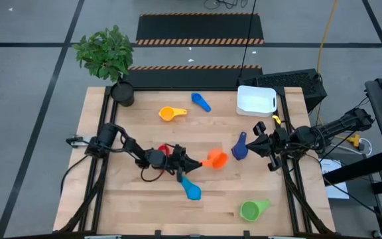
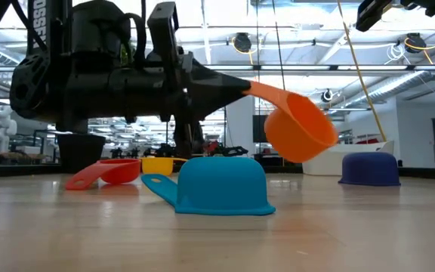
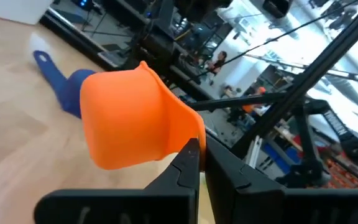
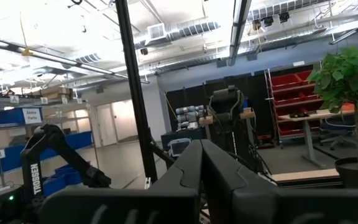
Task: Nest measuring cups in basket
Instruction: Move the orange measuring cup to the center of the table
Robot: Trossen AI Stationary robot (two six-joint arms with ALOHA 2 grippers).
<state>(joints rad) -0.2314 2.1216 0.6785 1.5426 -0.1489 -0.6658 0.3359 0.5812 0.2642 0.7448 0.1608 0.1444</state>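
Observation:
My left gripper (image 1: 194, 162) is shut on the orange measuring cup (image 1: 215, 158) and holds it above the table's middle. Just nearer, a light blue cup (image 2: 221, 185) lies mouth down on the wood. A red cup (image 2: 100, 172) lies under my left arm. A yellow cup (image 1: 171, 113) and a mid blue cup (image 1: 201, 101) lie farther back. The navy cup (image 1: 239, 147) sits mouth down right of the orange one, and a green cup (image 1: 253, 210) is at the near right. The white basket (image 1: 255, 99) stands at the far right. My right gripper (image 4: 201, 162) is shut and raised beside the navy cup. My left gripper pinches the orange cup's flat handle (image 3: 188, 134) between its two fingers, at their free ends. The fingers lie about level and come from the table's left, along the handle. The cup is lifted clear of the table, its bowl (image 2: 300, 125) tilted and hanging lower than the handle.
A dark round pot with a green plant (image 1: 121, 93) stands at the far left corner. Bare wood lies along the near left and between the orange cup and the basket. A black box (image 1: 297, 83) sits behind the basket.

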